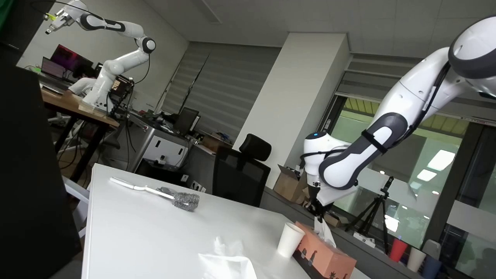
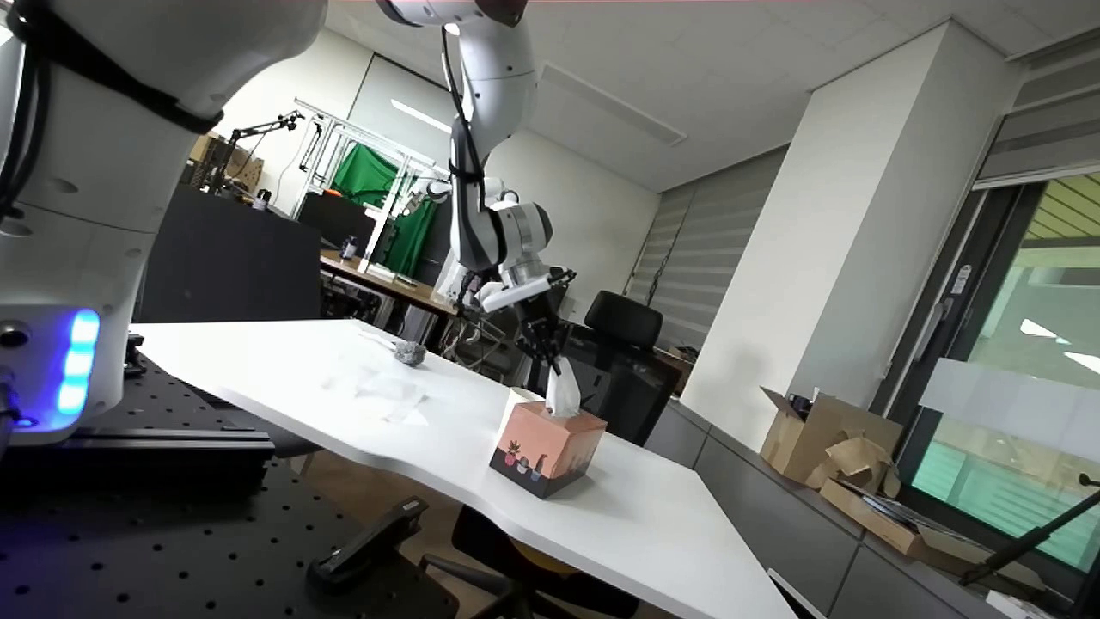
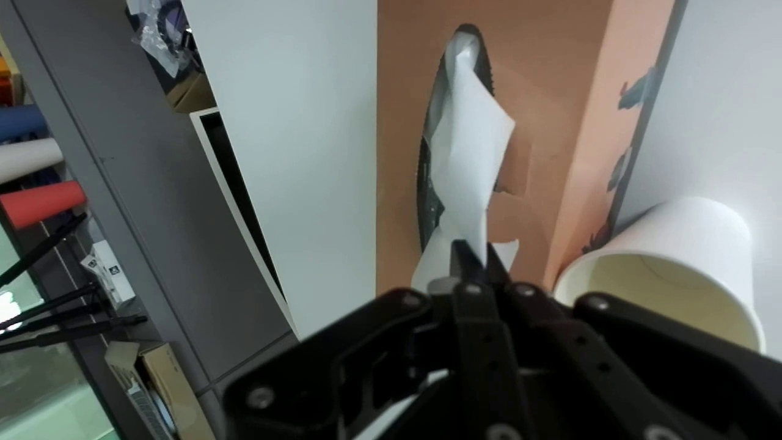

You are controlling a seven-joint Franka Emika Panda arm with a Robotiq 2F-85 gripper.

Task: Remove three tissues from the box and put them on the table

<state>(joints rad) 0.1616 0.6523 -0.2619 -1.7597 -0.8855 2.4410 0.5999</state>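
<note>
In the wrist view, the gripper (image 3: 479, 261) pinches a white tissue (image 3: 467, 153) between closed jaws; the tissue box (image 3: 550, 122) sits right below them, a paper cup (image 3: 702, 238) beside it. In an exterior view, loose tissues (image 1: 228, 267) and a scrubber (image 1: 186, 200) lie on the table (image 1: 147, 232), well apart from the jaws. In an exterior view, the tissue stretches from jaws to box, a black chair (image 2: 626, 322) beyond them.

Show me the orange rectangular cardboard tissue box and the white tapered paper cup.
Orange rectangular cardboard tissue box (image 2: 536, 448): in an exterior view, on a printed side.
White tapered paper cup (image 1: 288, 242): in an exterior view, on the outer wall.
</note>
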